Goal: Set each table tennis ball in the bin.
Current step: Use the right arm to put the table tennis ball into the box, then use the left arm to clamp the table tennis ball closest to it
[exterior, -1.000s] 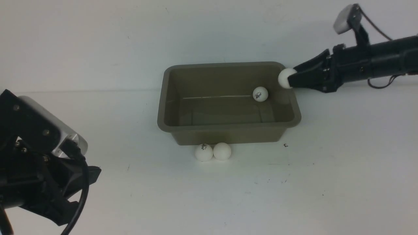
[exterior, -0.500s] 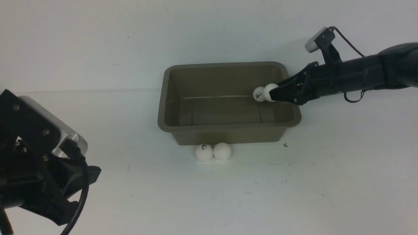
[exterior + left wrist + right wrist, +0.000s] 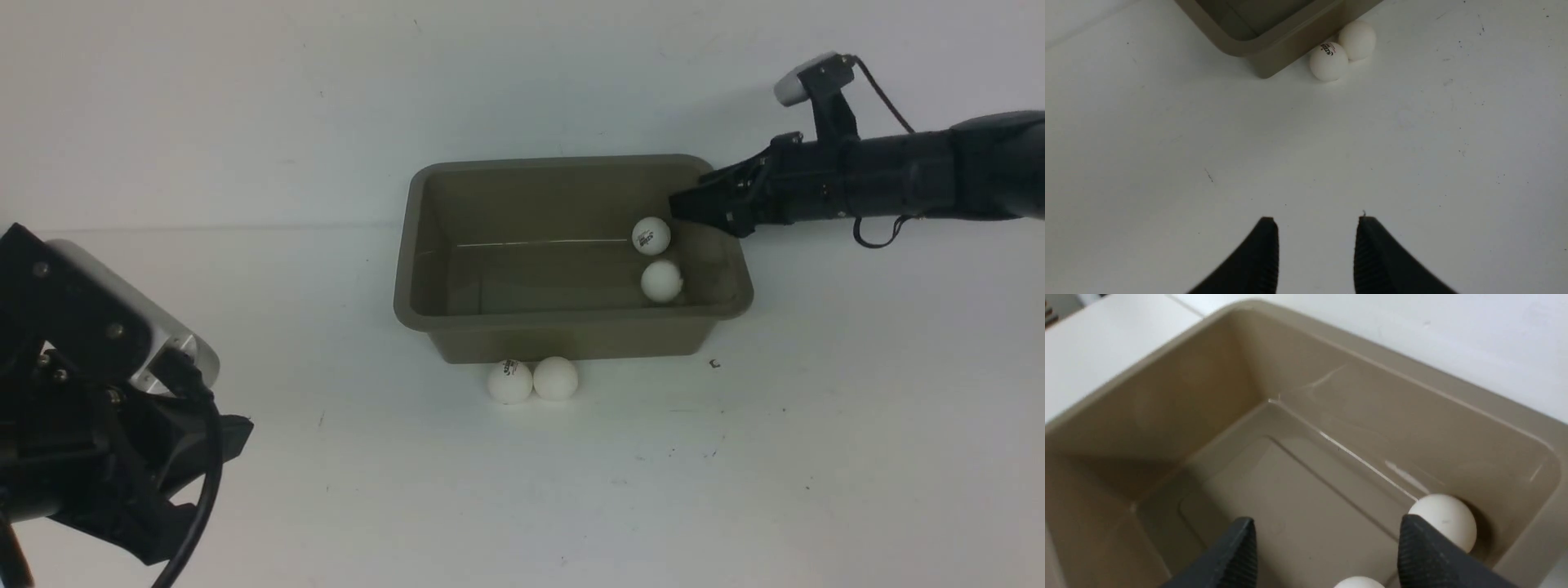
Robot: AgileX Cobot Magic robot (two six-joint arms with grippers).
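Note:
The taupe bin (image 3: 408,304) stands mid-table. Two white table tennis balls lie inside near its right wall: one with a logo (image 3: 651,235) and a plain one (image 3: 661,281). Two more rest on the table against the bin's front wall, a logo ball (image 3: 509,381) and a plain ball (image 3: 556,378); the left wrist view shows the same pair (image 3: 1328,61) (image 3: 1357,39). My right gripper (image 3: 673,206) hangs over the bin's right rear corner, open and empty (image 3: 1327,522), above the balls inside (image 3: 1447,516). My left gripper (image 3: 1316,220) hovers high at front left, its fingers apart with nothing between them.
The table is plain white with small dark specks (image 3: 714,364) to the right of the bin. My left arm's wrist and cable (image 3: 122,384) fill the front-left corner. A white wall rises behind the bin.
My right gripper carried a ball over the bin's right rim, opened and let it drop beside the logo ball, then lifted slightly. The left arm has not moved.

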